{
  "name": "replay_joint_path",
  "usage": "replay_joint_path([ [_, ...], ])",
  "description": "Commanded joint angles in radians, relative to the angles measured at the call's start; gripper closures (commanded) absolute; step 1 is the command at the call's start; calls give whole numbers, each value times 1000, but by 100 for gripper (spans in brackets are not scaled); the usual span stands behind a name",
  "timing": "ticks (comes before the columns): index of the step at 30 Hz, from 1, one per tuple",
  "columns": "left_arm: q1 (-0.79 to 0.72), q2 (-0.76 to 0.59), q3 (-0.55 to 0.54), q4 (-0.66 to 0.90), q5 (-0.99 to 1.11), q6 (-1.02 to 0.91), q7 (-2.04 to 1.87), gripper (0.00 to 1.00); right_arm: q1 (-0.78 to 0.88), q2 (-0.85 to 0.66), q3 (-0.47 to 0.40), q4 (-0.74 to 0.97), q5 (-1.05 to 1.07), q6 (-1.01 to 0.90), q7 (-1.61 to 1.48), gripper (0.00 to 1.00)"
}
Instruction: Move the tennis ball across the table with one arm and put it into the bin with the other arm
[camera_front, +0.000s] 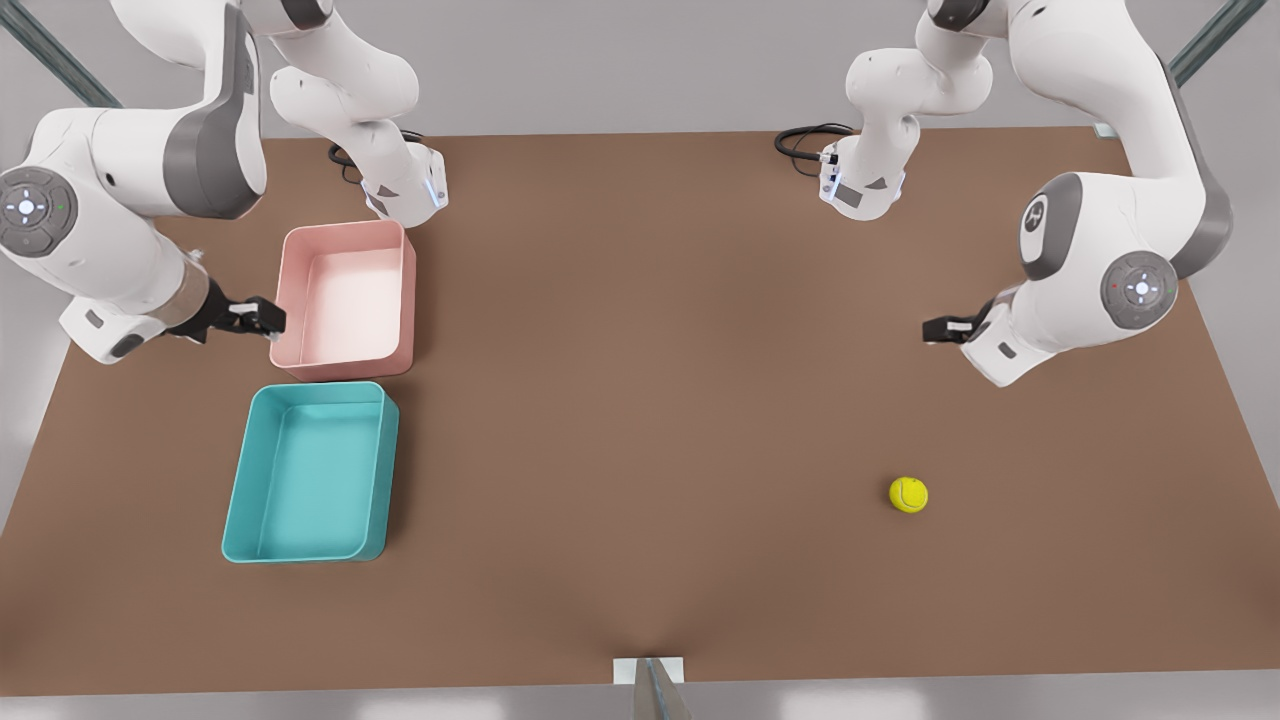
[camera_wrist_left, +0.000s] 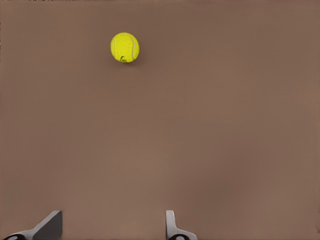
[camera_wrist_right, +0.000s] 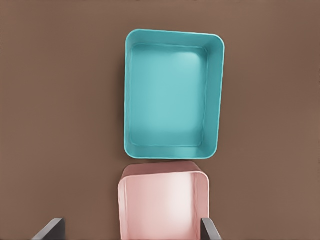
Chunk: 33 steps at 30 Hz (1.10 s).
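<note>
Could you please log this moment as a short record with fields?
ball: lies on the table, free, toward the front view's right
teal bin: empty, at the front view's left
pink bin: empty, right beside the teal bin, farther from the camera
left tool: open, above bare table short of the ball
right tool: open, at the pink bin's rim, holding nothing
task state: ball not yet moved, not in the bin

Pale grey floor (camera_front: 640, 70) around tabletop; dark metal struts (camera_front: 1210, 40) at upper corners; soft even light.
</note>
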Motion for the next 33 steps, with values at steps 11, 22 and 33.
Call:
replay_joint_path([
  [11,89,456,11,153,146,656,1527,79,72,29,0,-12,-2,30,23,0],
  [22,135,577,11,71,168,718,1718,79,76,44,0,-9,-4,28,18,0],
  [33,132,616,-28,70,280,667,1760,79,81,47,-2,-4,-7,24,1,0],
])
